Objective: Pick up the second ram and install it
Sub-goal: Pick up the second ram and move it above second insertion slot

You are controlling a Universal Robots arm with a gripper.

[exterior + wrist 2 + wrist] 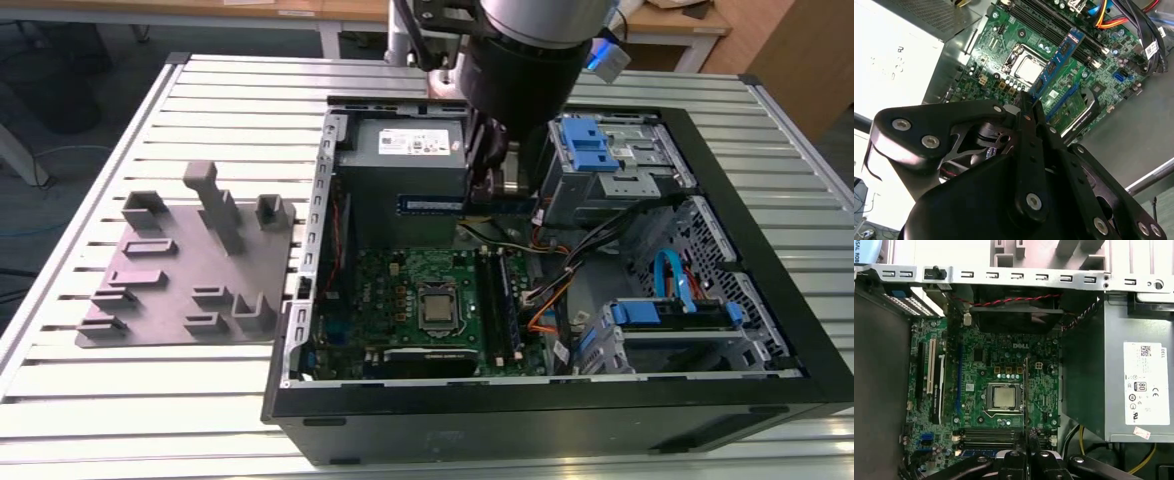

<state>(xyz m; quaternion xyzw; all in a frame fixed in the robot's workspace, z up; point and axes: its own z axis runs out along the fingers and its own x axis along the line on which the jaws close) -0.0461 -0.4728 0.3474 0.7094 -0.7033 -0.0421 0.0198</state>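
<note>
exterior view: off the arm, high above the motherboard [400, 285], looking down at a slant. It is far enough back to take in the whole computer case [534, 412], the grey tray [187, 270] and the slatted table [134, 400].
first wrist view: on the arm, facing almost squarely onto the motherboard [979, 365] from fairly near. The gripper [1027, 450] sits at the frame's edge and the second ram [1026, 385] is seen edge-on.
second wrist view: on the arm, looking obliquely along the gripper [1026, 102] at the motherboard [999, 45]. The gripper's body is large in the foreground and the second ram [1061, 52] shows its flat face.
shared by all three: the motherboard around the processor socket [438, 308] [1026, 67] [1004, 396].
shared by exterior and first wrist views: the labelled power supply [400, 150] [1134, 385] beside the motherboard.
</note>
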